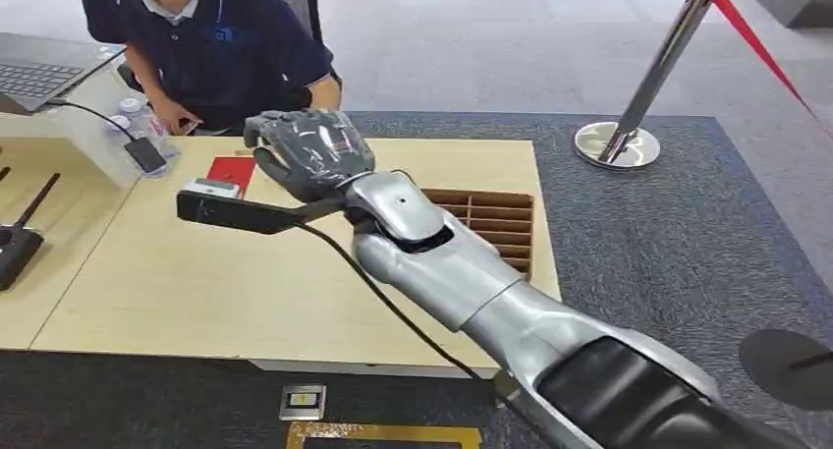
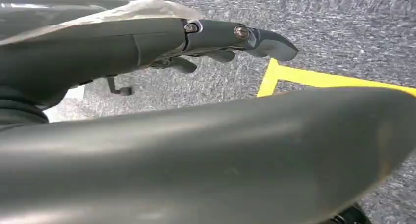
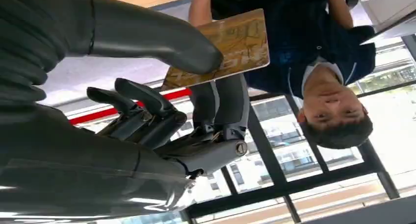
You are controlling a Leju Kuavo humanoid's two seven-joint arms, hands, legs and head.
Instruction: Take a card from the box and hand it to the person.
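- The card (image 3: 225, 50) sits pinched between the right hand's (image 3: 162, 106) thumb and fingers, raised above the table (image 1: 196, 292) toward the person (image 1: 221, 46).
- The box (image 1: 491, 223) lies behind the forearm — the handover step is in hand.
- Next: hold steady until the person takes it.
- Left hand (image 2: 196, 42) hangs; it is open.

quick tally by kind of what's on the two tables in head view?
Red card: 1
Compartmented brown box: 1
Laptop: 1
Bottles: 2, partly hidden behind a clear stand
Phone on a cable: 1
Black device with antennas: 1
Total: 7
Not on a table: a patterned card pinched in the right hand.
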